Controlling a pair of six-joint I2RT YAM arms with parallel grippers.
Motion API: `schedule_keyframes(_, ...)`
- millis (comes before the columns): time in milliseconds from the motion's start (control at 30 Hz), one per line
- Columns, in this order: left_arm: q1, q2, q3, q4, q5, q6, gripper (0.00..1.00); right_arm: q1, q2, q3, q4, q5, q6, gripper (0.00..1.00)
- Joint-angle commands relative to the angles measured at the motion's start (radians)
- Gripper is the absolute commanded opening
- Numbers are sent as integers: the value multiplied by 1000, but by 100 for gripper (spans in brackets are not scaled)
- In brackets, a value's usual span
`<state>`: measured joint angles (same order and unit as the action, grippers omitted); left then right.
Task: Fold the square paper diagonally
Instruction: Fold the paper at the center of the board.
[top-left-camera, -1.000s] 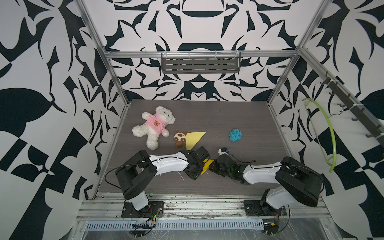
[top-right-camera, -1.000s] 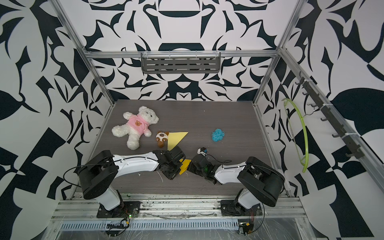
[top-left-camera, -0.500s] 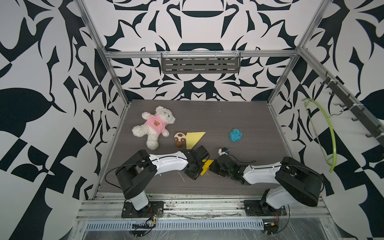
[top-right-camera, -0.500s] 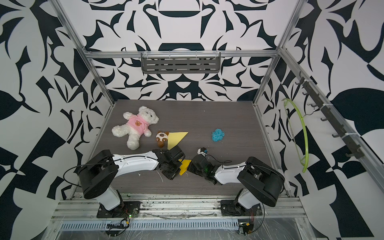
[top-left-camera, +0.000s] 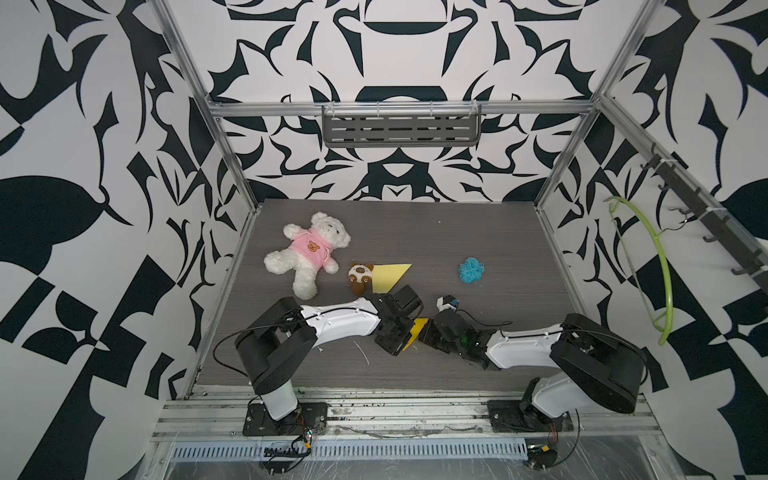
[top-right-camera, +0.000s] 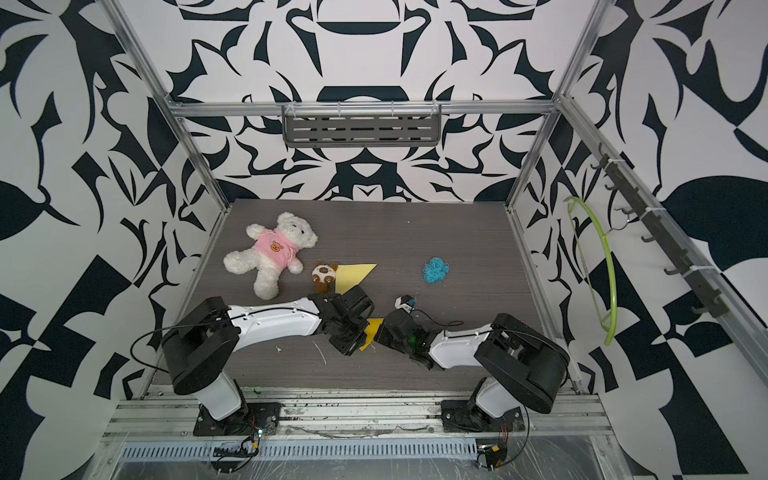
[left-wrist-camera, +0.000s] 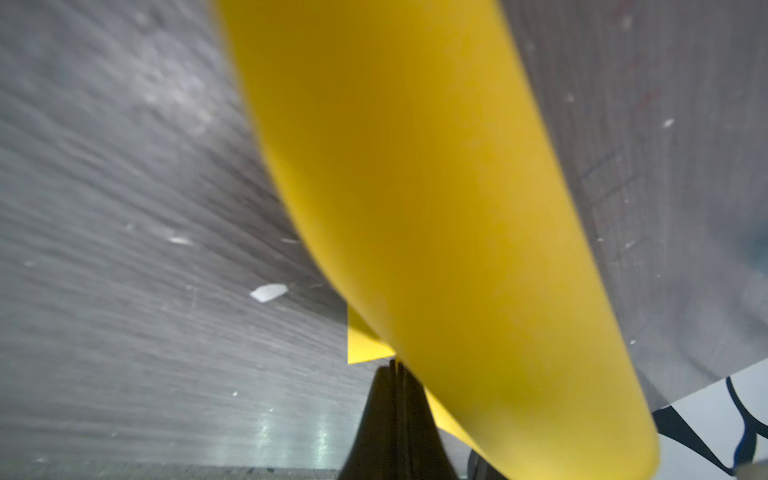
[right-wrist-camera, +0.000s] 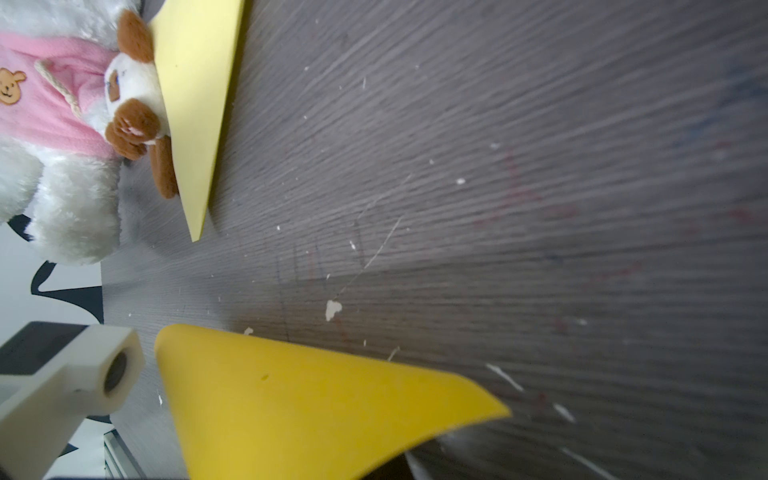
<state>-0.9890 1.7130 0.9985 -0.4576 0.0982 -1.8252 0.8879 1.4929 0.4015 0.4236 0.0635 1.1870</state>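
As I judge it, the fold is half made. The sheet is off the table and bowed over on itself, but no crease is pressed yet.

The left arm (top-left-camera: 340, 322) reaches low across the table (top-left-camera: 478, 232) from its base at 7 o'clock. Its forearm is almost level and its wrist points toward 3 o'clock. In the left wrist view the left jaws are pressed together on the square paper (left-wrist-camera: 436, 208). Two yellow edges show right at their tips, so they seem to pinch two layers at a corner. From there the sheet swells away in a rounded loop.

The paper sits between the two wrists, at 6 o'clock from the table's middle and near the front edge. In both top views only a small yellow wedge of it shows (top-left-camera: 415, 328) (top-right-camera: 371, 330). I cannot tell whether its underside touches the table. A paler folded triangle (top-left-camera: 388, 277) lies flat at 12 o'clock of it, apart from both arms.

The right arm (top-left-camera: 523, 347) mirrors the left, low and level from its base at 5 o'clock, with its wrist toward 9 o'clock. The right jaws are hidden in their own wrist view. They are closed, and the paper (right-wrist-camera: 311, 407) rises from just where they would be, so I take them to be clamped on its other side.

The next move calls for matching the corners, lowering the loop onto the table and flattening the bend along the diagonal. One pair of jaws should pin the corners meanwhile, since springy paper may slip out of line.
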Motion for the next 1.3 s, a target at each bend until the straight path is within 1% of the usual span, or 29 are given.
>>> schedule_keyframes(0,-7,21,9,-62,31,9,0,6,31,-46,-163,15,-2,1)
schedule_keyframes(167,-8,28,12,-103,43,12,0,7,36,-48,-158,15,-1,1)
schedule_keyframes(367,-8,28,21,-134,24,15,0,9,36,-47,-155,15,2,1)
schedule_keyframes(767,-8,36,60,-120,29,3,0,9,40,-50,-152,15,5,1)
schedule_keyframes(933,-12,48,73,-117,48,-11,0,11,47,-50,-144,13,7,1)
schedule_keyframes(1267,-22,69,47,-128,79,-18,0,13,44,-56,-143,16,12,1)
